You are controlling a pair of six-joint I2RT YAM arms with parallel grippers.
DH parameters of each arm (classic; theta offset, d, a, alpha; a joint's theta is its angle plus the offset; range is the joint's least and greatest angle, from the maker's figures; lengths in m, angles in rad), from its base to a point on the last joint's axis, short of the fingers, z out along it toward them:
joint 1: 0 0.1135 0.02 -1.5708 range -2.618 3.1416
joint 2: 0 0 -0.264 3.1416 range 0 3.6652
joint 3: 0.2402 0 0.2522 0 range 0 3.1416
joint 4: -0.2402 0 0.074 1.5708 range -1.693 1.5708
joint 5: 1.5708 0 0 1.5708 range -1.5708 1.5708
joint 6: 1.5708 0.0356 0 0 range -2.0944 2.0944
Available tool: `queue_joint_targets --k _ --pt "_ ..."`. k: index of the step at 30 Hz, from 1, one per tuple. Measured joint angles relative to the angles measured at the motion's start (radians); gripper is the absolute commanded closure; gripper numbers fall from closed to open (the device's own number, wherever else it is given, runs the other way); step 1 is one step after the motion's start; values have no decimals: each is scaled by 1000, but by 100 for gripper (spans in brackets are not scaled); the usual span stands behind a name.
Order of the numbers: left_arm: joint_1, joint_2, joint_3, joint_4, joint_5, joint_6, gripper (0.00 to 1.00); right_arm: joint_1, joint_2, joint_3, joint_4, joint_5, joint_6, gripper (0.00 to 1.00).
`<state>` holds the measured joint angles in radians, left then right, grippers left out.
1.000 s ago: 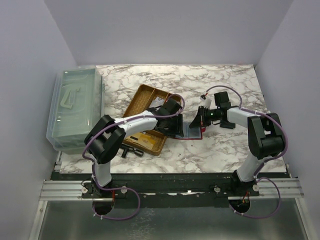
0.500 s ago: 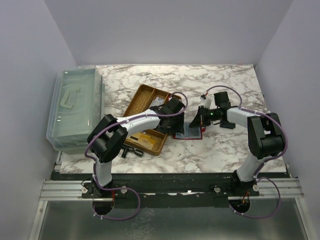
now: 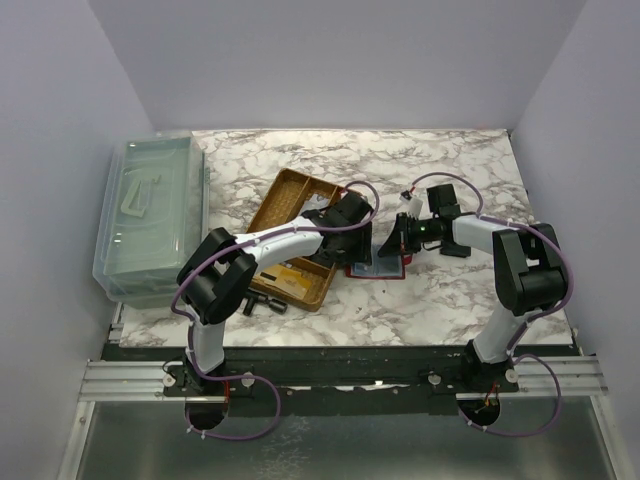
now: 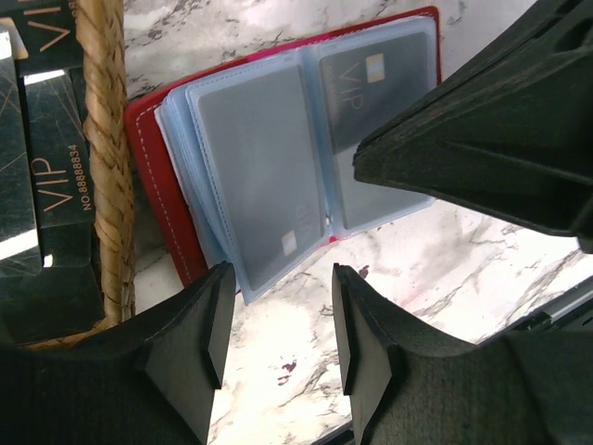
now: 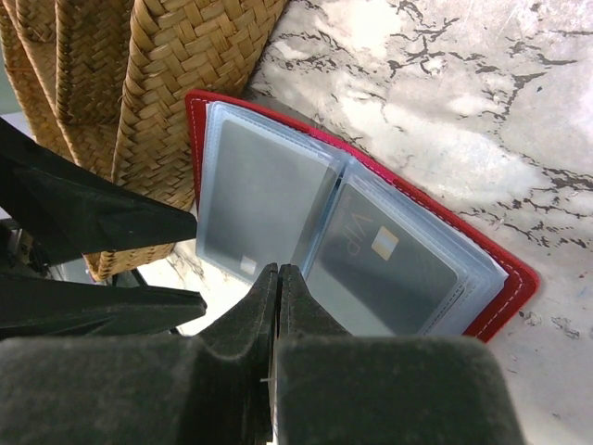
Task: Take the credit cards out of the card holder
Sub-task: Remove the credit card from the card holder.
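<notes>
The red card holder (image 3: 385, 268) lies open on the marble next to the basket, its clear sleeves fanned out. Dark VIP cards sit in the sleeves in the left wrist view (image 4: 269, 158) and the right wrist view (image 5: 371, 260). My left gripper (image 3: 356, 250) is open and empty, and hovers over the holder's near-left edge (image 4: 278, 315). My right gripper (image 3: 388, 244) is shut, its tips at the sleeves' edge by the middle fold (image 5: 278, 271). Nothing shows between its jaws.
A woven basket (image 3: 283, 195) lies left of the holder, with black VIP cards (image 4: 56, 176) in it; its rim (image 5: 167, 74) touches the holder. A clear lidded bin (image 3: 150, 215) stands at the far left. A small black object (image 3: 265, 300) lies by the basket's front.
My left gripper has moved slightly to the right, by the card holder's near-left edge. The right gripper has hardly moved.
</notes>
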<state>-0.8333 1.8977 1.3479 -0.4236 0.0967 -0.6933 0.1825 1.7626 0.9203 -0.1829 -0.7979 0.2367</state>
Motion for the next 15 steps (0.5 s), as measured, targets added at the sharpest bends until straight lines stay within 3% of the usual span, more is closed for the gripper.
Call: queue_joint_targets --k 6,7,8,12,15 --pt "0 0 11 26 13 3 49 0 -1 -12 3 -1 -1 91" --pt "0 0 9 58 38 2 49 0 -1 -24 4 -1 5 78" --pt "0 0 9 58 38 2 49 0 -1 -25 4 -1 5 74" --pt "0 -1 -11 106 71 -2 49 0 -7 -40 18 -17 38 60" --pt "0 -1 -23 125 88 -5 49 0 -8 -45 30 -38 64 55"
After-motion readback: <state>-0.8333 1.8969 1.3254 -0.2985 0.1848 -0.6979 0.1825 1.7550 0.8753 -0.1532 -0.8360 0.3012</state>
